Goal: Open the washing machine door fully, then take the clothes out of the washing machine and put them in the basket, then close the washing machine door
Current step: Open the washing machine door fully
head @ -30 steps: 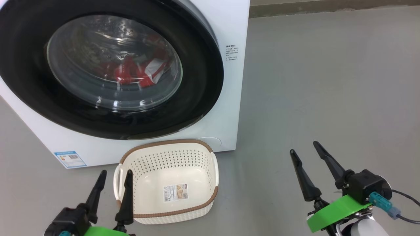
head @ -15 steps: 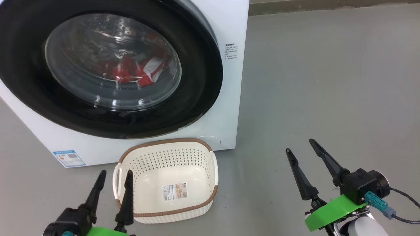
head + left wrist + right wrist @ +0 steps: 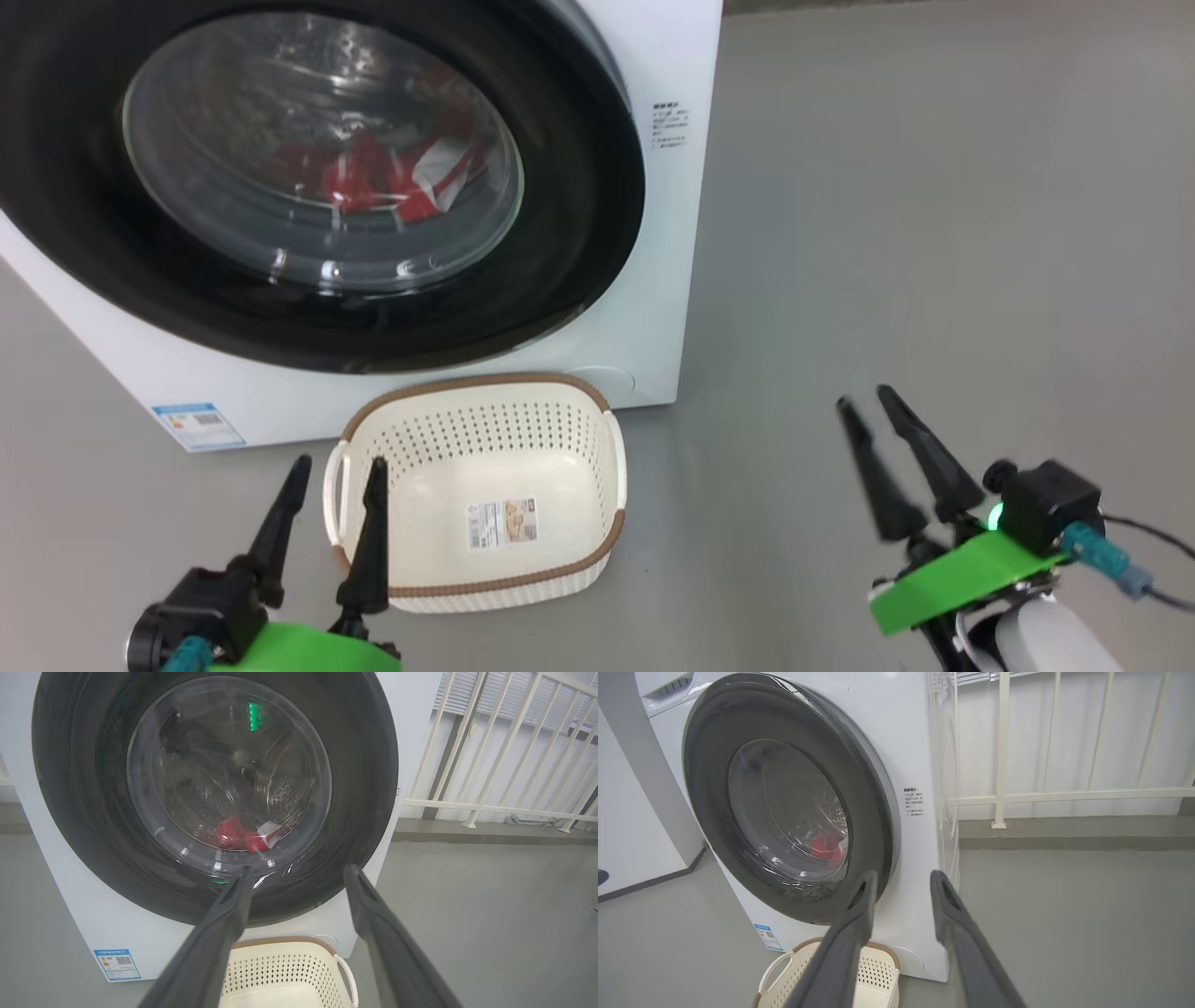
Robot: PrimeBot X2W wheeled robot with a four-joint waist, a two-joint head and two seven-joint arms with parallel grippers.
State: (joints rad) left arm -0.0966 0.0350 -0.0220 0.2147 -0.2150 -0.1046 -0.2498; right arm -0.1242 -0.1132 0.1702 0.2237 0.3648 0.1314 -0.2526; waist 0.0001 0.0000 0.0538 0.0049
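The white washing machine (image 3: 672,280) stands at the upper left, and the washing machine door (image 3: 579,233), black-rimmed with a glass bowl, lies against its front. Red and white clothes (image 3: 392,182) show through the glass, low in the drum, as they do in the left wrist view (image 3: 238,835). The cream basket (image 3: 560,448) sits on the floor just before the machine, with nothing in it. My left gripper (image 3: 339,462) is open beside the basket's left handle. My right gripper (image 3: 863,398) is open, narrower, over bare floor to the basket's right. In the wrist views both the left gripper (image 3: 299,870) and the right gripper (image 3: 903,876) point at the door's lower rim.
Grey floor (image 3: 934,233) stretches to the machine's right. A white railing (image 3: 490,807) runs along the back wall behind it. A pale wall or cabinet (image 3: 630,812) stands to the machine's left. A small blue label (image 3: 198,425) marks the machine's lower corner.
My right gripper's fingers have drawn closer together. The head camera has shifted slightly. The left gripper, door and basket stand as before.
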